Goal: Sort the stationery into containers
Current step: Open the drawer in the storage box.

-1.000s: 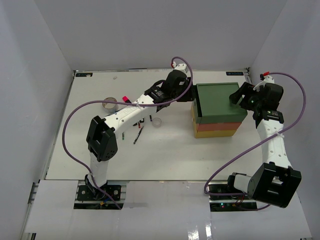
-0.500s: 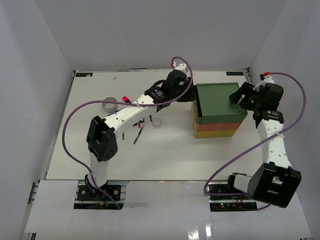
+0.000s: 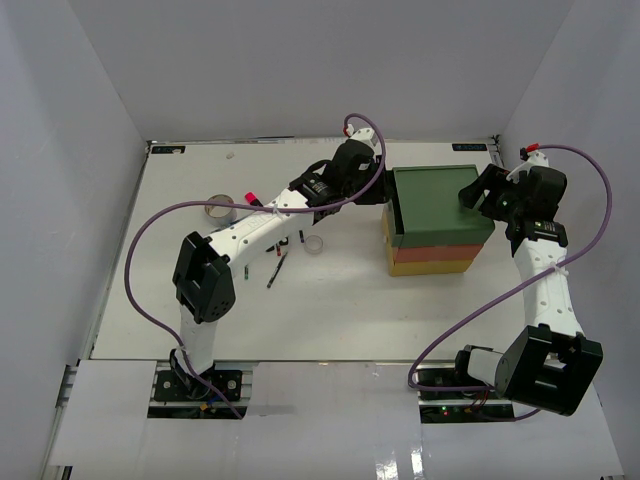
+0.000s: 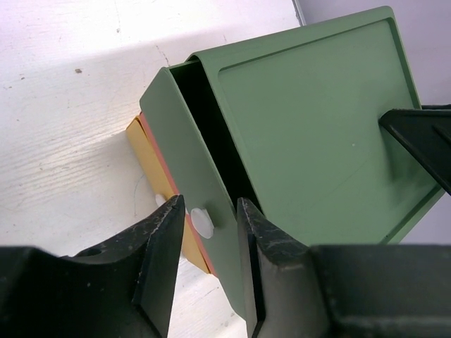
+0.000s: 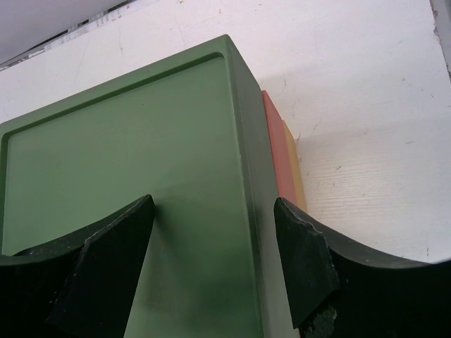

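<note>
The containers (image 3: 440,200) stand as a stack at the right: dark green on top, orange-red (image 3: 440,254) and yellow (image 3: 430,268) below. The green drawer (image 4: 183,141) is out a crack, showing a dark gap. My left gripper (image 4: 209,204) is open, its fingers on either side of the drawer's white knob (image 4: 203,222). My right gripper (image 5: 213,203) is open astride the green top's right edge, one finger on the lid. Stationery lies at the left: a pink-capped highlighter (image 3: 251,197), a grey tape roll (image 3: 219,208), a white tape roll (image 3: 314,243) and a thin dark pen (image 3: 277,270).
The left arm (image 3: 260,225) stretches over the stationery and hides part of it. White walls close the table (image 3: 330,320) at the back and sides. Purple cables (image 3: 150,240) loop off both arms.
</note>
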Controlling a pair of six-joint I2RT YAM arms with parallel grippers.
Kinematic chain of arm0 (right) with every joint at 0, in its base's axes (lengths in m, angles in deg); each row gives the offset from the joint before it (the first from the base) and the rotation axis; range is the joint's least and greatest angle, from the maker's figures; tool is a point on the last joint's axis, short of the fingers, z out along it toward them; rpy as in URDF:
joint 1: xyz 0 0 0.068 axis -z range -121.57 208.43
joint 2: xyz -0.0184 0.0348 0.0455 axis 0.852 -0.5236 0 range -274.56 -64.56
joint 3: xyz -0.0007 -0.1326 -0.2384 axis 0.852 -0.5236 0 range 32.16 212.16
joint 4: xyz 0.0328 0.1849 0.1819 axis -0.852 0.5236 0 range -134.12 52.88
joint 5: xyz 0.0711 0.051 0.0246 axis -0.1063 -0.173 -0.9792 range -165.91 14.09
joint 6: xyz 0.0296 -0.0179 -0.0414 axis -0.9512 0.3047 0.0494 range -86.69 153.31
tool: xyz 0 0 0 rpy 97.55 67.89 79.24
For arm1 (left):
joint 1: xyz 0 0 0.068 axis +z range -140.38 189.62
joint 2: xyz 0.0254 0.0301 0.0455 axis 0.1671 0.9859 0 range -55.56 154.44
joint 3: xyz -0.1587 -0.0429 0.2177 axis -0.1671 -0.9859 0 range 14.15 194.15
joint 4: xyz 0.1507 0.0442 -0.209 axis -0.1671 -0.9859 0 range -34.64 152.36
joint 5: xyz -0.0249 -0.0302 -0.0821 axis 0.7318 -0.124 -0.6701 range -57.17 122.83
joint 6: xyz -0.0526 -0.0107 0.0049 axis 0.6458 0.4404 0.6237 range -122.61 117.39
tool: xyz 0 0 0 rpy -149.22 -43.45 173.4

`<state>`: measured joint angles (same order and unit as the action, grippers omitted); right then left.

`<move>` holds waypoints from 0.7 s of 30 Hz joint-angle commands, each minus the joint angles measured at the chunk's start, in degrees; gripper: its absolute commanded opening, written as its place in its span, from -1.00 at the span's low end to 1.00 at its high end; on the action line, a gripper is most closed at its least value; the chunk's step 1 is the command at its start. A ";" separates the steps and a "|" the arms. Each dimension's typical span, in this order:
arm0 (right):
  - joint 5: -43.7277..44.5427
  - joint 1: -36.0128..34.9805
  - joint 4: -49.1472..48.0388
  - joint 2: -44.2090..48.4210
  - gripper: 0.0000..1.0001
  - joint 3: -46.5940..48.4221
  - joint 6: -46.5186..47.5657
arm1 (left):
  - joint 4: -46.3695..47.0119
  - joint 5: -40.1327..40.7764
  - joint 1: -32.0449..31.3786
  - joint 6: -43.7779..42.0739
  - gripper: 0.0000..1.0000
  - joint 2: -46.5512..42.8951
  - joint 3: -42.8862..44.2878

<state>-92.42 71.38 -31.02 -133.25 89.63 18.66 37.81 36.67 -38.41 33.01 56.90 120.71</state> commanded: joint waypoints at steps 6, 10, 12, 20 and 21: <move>0.60 -0.21 1.75 0.66 0.49 -1.40 0.94 | -0.58 0.12 -0.31 -0.72 -0.26 -0.67 1.72; 0.69 -0.29 1.75 0.57 0.49 -1.40 1.03 | -1.11 0.91 -0.31 -1.34 -0.39 -0.84 1.89; 0.69 -0.29 1.66 0.48 0.49 -1.49 0.94 | -1.63 1.61 -0.31 -1.86 -0.45 -1.02 2.16; 0.78 -0.21 1.66 0.66 0.49 -1.40 1.03 | -5.67 4.51 -0.22 -3.53 -0.67 -0.93 4.79; 0.87 -0.29 1.84 0.66 0.49 -1.31 1.12 | -6.03 4.69 -0.31 -3.71 -0.68 -0.93 5.05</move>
<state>-92.40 71.38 -31.26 -133.16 89.44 18.66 34.92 38.48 -38.61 30.89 56.97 122.92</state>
